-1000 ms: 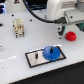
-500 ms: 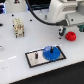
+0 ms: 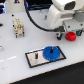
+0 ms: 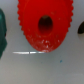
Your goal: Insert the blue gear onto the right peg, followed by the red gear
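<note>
Lowered since the earlier frame, fingers [image 3: 65, 35] now sit apart, one each side of the red gear [image 4: 45, 25], not yet clamped. Red gear rests on the tabletop [image 3: 15, 70]. Blue gear [image 3: 50, 53] already on the right peg; red pickup comes next.
</note>
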Motion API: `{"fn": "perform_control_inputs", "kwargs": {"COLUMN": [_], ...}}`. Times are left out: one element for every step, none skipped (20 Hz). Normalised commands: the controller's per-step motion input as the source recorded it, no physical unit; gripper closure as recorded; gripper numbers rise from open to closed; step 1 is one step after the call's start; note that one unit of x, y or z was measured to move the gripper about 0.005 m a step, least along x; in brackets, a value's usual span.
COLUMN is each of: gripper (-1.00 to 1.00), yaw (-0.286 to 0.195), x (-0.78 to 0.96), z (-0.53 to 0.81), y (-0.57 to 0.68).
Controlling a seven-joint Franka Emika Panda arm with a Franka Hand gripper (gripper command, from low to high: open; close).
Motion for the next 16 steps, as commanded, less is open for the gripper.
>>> {"fn": "perform_control_inputs", "kwargs": {"gripper": [-1.00,-1.00,-1.00,-1.00,1.00,1.00,1.00,1.00,1.00,1.00,1.00,1.00,1.00,1.00,1.00,1.00], "yaw": [0.000,0.000,0.000,0.000,0.000,0.000,0.000,0.000,0.000,0.000,0.000,0.000,0.000,0.000,0.000,0.000], "x": [0.07,0.00,-0.01,-0.03,-0.02,0.01,-0.09,0.02,0.01,0.03,0.01,0.03,0.00,0.12,0.00,-0.01], "z": [-0.03,-0.06,-0.05,-0.05,-0.13,-0.03,-0.01,0.01,0.04,0.01,0.02,0.07,0.05,0.09,0.00,0.03], "y": [0.04,0.01,0.03,0.02,-0.04,0.04,0.13,0.09,0.02,0.07,0.05,0.31,0.11,0.05,0.05,0.09]}}
